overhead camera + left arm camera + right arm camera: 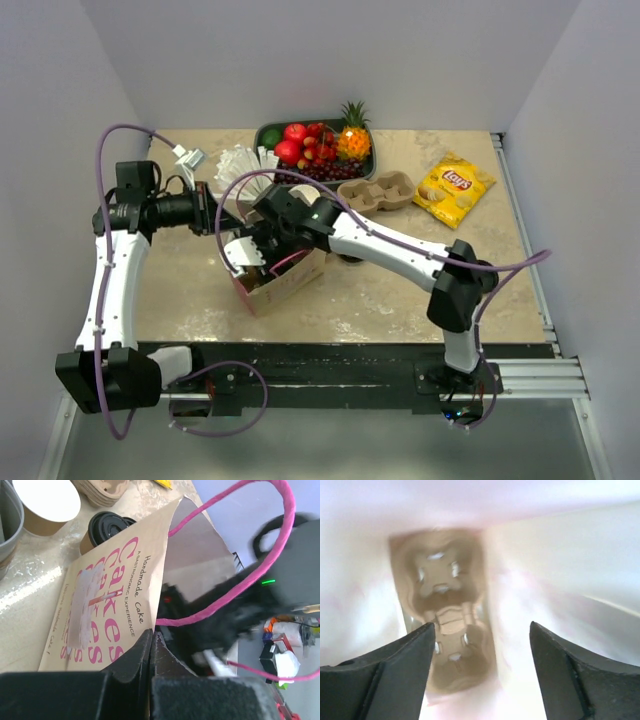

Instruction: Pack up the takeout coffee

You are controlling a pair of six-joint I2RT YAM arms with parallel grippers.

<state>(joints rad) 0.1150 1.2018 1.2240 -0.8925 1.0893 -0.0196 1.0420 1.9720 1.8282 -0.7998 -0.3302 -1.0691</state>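
The takeout coffee [107,527], a brown cup with a black lid, stands on the table just behind the paper bag [107,605]; I cannot pick it out in the top view, where the right arm covers that spot. My left gripper [152,635] is shut on the rim of the bag [285,278] and holds its mouth open. My right gripper [250,250] is open and empty inside the bag's mouth. Between its fingers [482,627] I see a cardboard cup carrier [447,625] at the bag's bottom.
A lidless paper cup [47,505] stands by the coffee. A stack of cup carriers [378,190] and a chip bag [455,188] lie at the back right. A grey tray [368,170] of fruit sits at the back, white packets [240,160] to its left.
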